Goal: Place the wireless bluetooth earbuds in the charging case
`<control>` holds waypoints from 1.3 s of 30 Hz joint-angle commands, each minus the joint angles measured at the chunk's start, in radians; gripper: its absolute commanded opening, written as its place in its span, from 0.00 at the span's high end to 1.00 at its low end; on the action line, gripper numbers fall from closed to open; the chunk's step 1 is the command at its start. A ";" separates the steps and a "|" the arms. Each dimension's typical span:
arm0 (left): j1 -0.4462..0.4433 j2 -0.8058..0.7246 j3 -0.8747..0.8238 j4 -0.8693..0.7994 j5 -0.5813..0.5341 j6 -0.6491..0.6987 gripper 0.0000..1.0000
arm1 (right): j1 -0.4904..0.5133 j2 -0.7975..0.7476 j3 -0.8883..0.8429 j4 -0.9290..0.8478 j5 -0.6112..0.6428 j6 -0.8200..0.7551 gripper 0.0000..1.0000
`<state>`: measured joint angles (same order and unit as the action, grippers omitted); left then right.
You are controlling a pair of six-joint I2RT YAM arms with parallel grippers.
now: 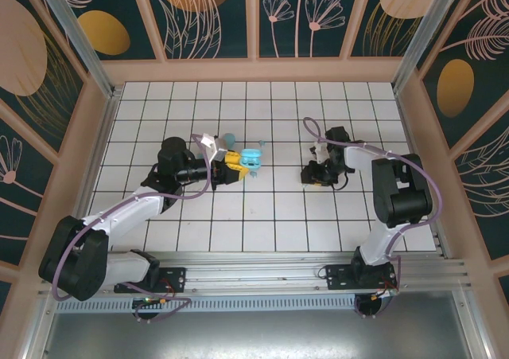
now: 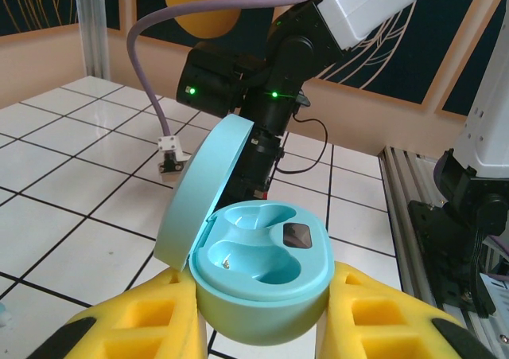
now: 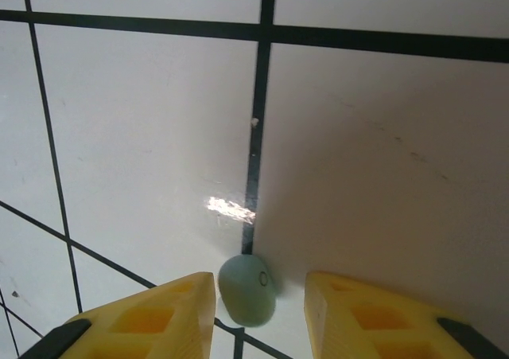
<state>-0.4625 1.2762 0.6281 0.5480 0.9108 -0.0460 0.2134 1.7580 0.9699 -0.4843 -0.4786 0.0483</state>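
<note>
Left claw (image 2: 258, 318) pinching open, empty charging case (image 2: 262, 283); right claw (image 3: 258, 315) spread astride earbud (image 3: 248, 291); none inserted yet

Open charging case (image 2: 258, 257); earbud (image 3: 247, 289) on tile (image 3: 143, 136)

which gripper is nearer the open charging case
Left. Left gripper clamps the light-blue oval plastic charging case; right gripper sits well apart, over a tiny light-blue plastic earbud.

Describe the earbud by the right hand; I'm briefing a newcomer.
Find the right arm on the white tiled table. Between its hand's yellow fingers lies a tiny pale-green earbud on a dark grout line, far from the charging case and the other earbuds.
</note>
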 commanded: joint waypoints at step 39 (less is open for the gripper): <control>0.006 0.000 0.010 0.023 -0.003 0.005 1.00 | 0.453 -0.590 0.187 -0.088 0.329 0.166 0.88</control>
<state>-0.4625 1.2762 0.6281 0.5449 0.9009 -0.0387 0.6304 1.1992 1.1126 -0.5442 -0.2211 0.1936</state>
